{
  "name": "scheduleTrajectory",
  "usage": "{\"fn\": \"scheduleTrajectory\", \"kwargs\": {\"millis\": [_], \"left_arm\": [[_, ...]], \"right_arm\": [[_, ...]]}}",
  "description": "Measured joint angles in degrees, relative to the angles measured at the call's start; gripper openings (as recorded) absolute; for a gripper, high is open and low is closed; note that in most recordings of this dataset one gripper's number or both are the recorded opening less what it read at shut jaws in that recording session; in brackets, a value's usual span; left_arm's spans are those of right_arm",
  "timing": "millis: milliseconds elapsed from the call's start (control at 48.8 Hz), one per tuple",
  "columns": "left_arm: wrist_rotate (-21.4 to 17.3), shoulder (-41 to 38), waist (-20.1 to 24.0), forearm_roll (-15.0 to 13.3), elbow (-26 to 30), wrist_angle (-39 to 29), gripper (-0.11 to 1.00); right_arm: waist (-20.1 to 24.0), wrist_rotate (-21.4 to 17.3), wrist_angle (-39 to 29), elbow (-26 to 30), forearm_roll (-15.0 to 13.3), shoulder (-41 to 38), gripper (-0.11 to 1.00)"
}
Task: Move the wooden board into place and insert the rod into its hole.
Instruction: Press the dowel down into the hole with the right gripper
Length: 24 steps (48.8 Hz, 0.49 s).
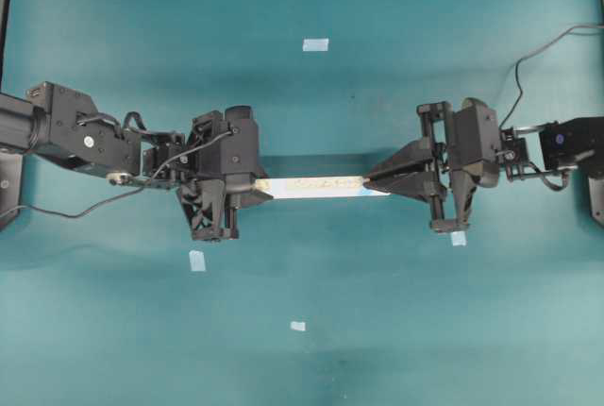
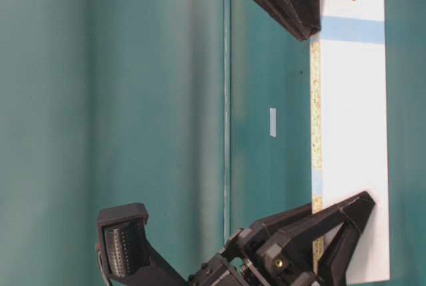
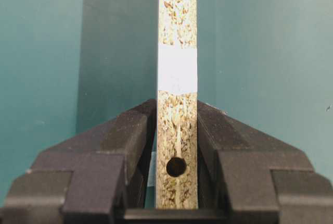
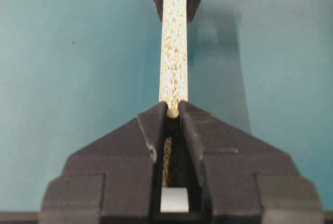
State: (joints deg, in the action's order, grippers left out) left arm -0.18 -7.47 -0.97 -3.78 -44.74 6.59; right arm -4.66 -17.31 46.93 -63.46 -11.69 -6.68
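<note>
- Done: the wooden board [image 1: 321, 185] stands on edge between both arms above the bench [image 1: 302, 349]; left gripper [image 3: 177, 130] jaws clamp its end beside a hole [image 3: 176, 166].
- Left: right gripper [image 4: 173, 113] jaws pinch the rod [image 4: 173, 113] at the board's other end; whether it is seated, I cannot tell.

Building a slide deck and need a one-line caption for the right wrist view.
Right end effector pinching the small rod over the wooden board's speckled edge.
</note>
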Motion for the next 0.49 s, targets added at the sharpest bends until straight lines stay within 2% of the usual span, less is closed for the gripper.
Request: {"fn": "scheduleTrajectory", "kwargs": {"millis": [123,431,492], "left_arm": [[0.0,0.0,0.0,0.0,-0.1,-0.1,0.21],[0.0,0.0,0.0,0.0,0.0,-0.2,0.21],[0.0,-0.1,0.0,0.0,0.0,-0.2,0.21]], "right_arm": [[0.4,0.0,-3.3,0.6,0.0,1.0,0.10],[0.8,-0.1,-4.2,0.9,-0.1,1.4,0.11],[0.9,-0.1,-4.8,1.1,0.0,1.7,0.19]]}}
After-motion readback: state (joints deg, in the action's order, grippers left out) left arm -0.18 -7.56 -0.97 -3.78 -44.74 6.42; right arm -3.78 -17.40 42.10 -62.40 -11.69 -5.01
